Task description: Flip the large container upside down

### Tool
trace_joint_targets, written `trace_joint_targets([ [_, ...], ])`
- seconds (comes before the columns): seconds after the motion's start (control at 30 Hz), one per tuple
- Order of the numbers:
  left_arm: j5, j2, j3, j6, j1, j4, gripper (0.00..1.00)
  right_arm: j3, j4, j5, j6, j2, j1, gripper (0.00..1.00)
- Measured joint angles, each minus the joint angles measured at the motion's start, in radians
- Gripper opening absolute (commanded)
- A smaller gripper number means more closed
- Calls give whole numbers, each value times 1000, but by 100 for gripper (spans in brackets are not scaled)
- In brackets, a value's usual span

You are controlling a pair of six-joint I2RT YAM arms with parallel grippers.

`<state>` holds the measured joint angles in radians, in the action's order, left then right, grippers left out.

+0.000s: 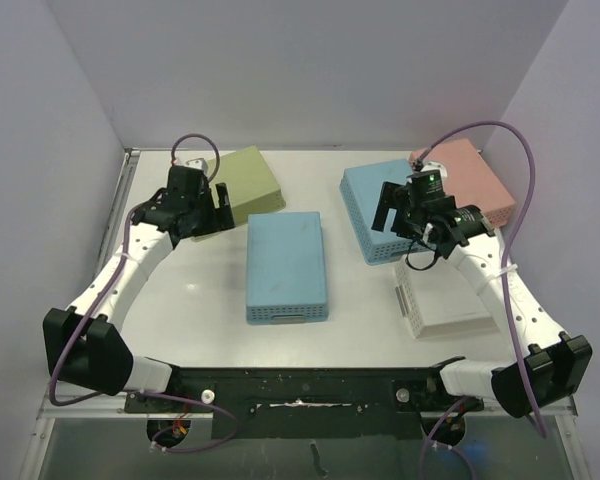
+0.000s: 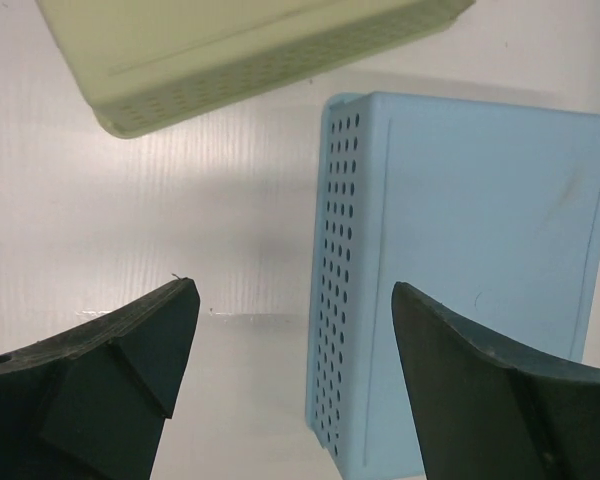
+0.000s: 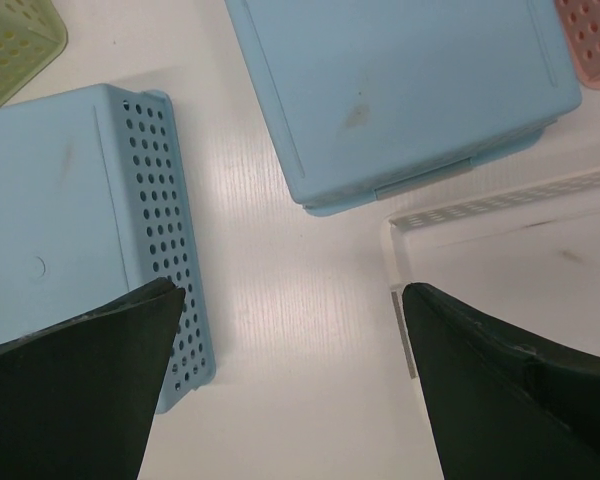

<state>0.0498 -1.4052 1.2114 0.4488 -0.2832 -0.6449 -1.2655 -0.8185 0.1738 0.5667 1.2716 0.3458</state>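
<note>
A large light-blue perforated container (image 1: 286, 265) lies in the middle of the table with its flat solid face up. It also shows in the left wrist view (image 2: 470, 250) and the right wrist view (image 3: 70, 200). My left gripper (image 1: 220, 208) is open and empty, hovering above the table just left of the container's far left corner (image 2: 292, 290). My right gripper (image 1: 392, 218) is open and empty, above bare table between the large container and a white container (image 3: 290, 290).
A green container (image 1: 245, 183) sits at the back left, close to the left gripper (image 2: 250, 50). A smaller blue container (image 1: 375, 205), a pink one (image 1: 470, 178) and a white one (image 1: 445, 305) stand on the right. Walls enclose the table's left, back and right.
</note>
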Motion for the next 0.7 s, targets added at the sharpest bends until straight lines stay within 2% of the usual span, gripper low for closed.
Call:
trace_joint_targets([
  [0.17, 86, 20, 84, -11, 16, -54, 78, -81, -21, 58, -25, 11, -8, 98],
  [0.33, 182, 26, 195, 7, 29, -100, 78, -191, -27, 202, -35, 2, -13, 98],
  [0.4, 205, 41, 214, 7, 30, -106, 78, -175, 19, 242, -38, -54, -13, 98],
  [0.53, 227, 124, 212, -5, 30, -92, 78, -45, 174, 284, -71, -298, -13, 98],
  [0.7, 305, 288, 168, 5, 30, -2, 78, -34, 242, 325, -89, -379, -13, 97],
])
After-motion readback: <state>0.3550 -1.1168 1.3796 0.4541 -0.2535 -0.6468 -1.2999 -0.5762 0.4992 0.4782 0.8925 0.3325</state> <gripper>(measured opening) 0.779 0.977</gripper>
